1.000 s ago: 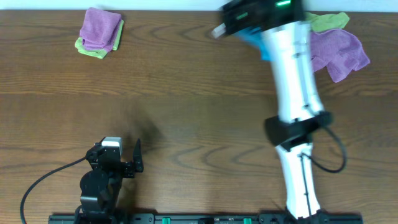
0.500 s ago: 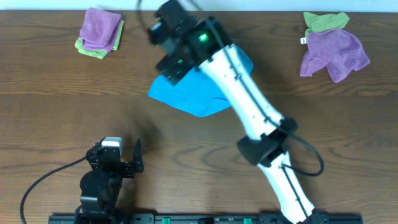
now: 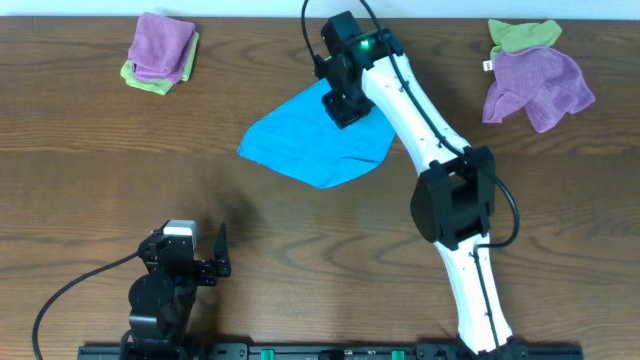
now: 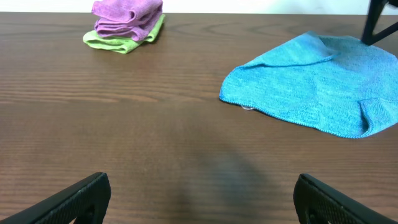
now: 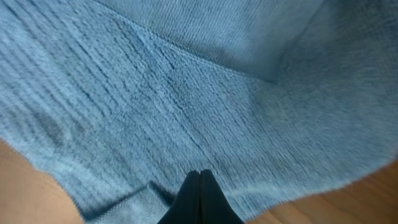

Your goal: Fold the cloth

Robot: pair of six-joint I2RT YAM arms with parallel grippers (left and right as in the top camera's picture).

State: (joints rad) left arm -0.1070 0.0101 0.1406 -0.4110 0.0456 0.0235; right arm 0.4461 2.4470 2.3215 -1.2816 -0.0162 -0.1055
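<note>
From overhead, the blue cloth (image 3: 312,148) lies spread, one edge turned over, on the wooden table (image 3: 90,150) at far centre. The right gripper (image 3: 346,104) sits on its far right corner. The left gripper (image 3: 221,251) rests near left, well apart from it. A folded purple and green stack (image 3: 160,52) lies far left; crumpled purple and green cloths (image 3: 535,70) lie far right.

In the left wrist view, the left gripper (image 4: 202,194) is spread wide, grasping nothing, with the blue cloth (image 4: 317,84) beyond to the right.

In the right wrist view, the right gripper (image 5: 199,175) has its 2 fingers clenched together against the blue cloth (image 5: 205,87); whether fabric is pinched I cannot tell.
</note>
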